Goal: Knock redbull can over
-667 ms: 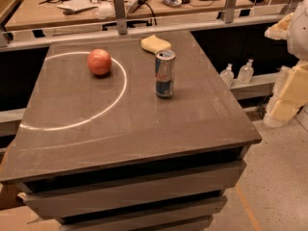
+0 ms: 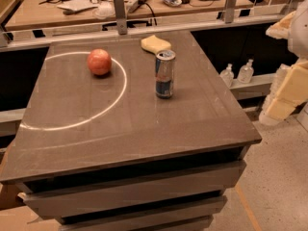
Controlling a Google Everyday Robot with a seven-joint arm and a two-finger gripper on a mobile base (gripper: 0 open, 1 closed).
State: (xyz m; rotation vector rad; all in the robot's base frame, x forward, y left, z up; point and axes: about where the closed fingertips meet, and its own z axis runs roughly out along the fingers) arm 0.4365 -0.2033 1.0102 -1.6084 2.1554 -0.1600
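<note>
Inspection runs from the left of the table. A white arc is marked on the surface, and the apple sits inside it near its far side, probably laid out as a bystander item. The pale yellow sponge lies near the far edge, outside the arc. The redbull can stands just outside the arc on its right, on the near side of the sponge and apart from it, well apart from the apple. It is upright, with its long axis vertical, its silver top up, its base flat on the table, and its red mark facing the camera. The task is therefore judged not yet done. Its tall, slim stance suggests that a sideways push high on the body would topple it. Two small bottles stand on a lower ledge beyond the right edge. The tool hangs off the table at the right edge of the view, well apart from the can. It is open.
</note>
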